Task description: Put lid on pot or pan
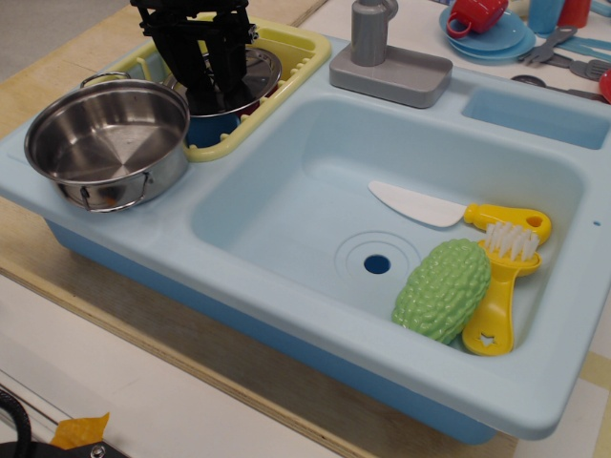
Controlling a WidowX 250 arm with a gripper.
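While the pot sits bare on the left rim of the blue sink, the black gripper is down over the lid in the yellow rack just behind it. Its fingers cover the middle of the lid, where the knob lies, so I cannot tell whether they are closing on it or pinching anything. Only the right part of the lid shows past them, shiny, resting across something dark blue inside the rack.

Pot and rack are just beside each other, the pot's rim close to the rack's front edge. Its two wire handles stick out, one at the back left and one at the front.

Down in the basin lie a white knife with a yellow handle, a yellow brush and a bumpy green vegetable, the last two touching, near the drain. A grey faucet stands on the back rim. Behind it, on the bench, are a blue plate with a red cup on it.
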